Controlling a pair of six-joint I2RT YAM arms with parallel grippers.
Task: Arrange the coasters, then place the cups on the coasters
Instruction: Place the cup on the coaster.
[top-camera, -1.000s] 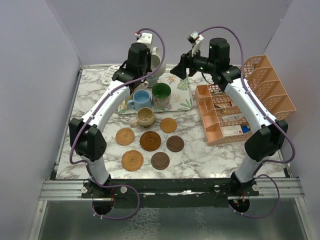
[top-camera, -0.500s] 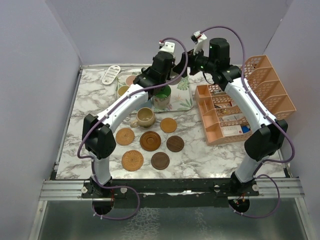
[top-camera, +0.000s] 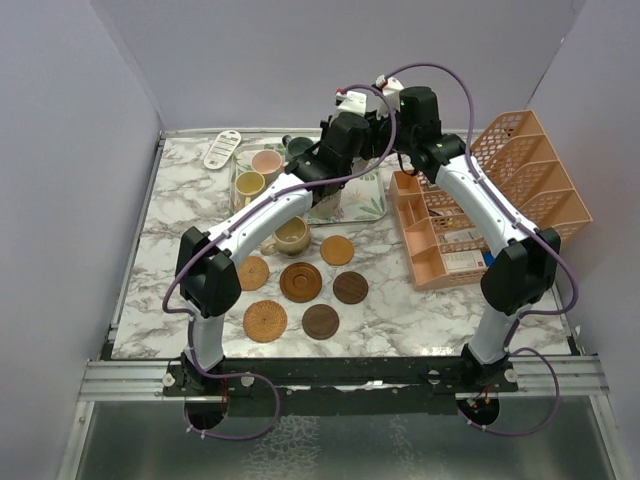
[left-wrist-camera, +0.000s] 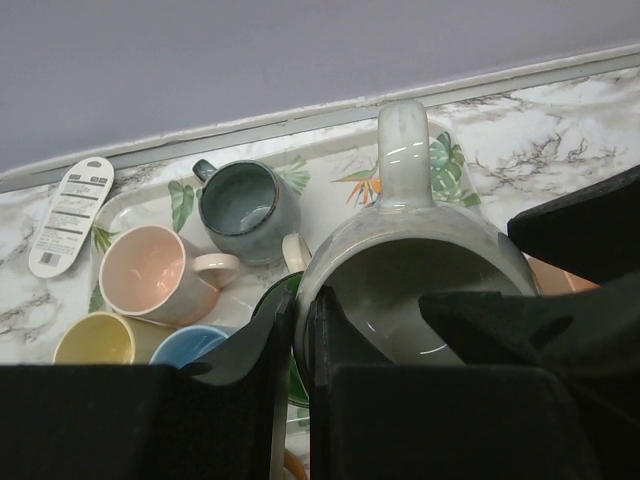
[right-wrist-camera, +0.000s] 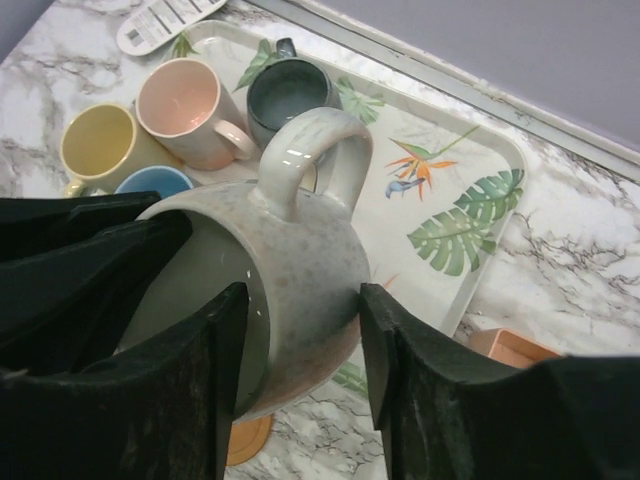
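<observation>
I am looking into a lab test cell: plain grey-purple panel walls (top-camera: 90, 90) are enclosing a white marble-patterned tabletop (top-camera: 180, 205), and a silver metal rail (top-camera: 340, 381) is running along its near edge.

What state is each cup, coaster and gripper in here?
Left gripper: shut on cream-white mug's rim.
Cream-white mug: in the air, tilted.
Right gripper: jaws straddle that mug; grip unclear.
Pink mug: upright on tray, empty.
Grey-blue mug: upright on tray, empty.
Yellow mug: upright, empty.
Tan mug: on table, no coaster.
Coasters, six visible: flat, bare.
</observation>
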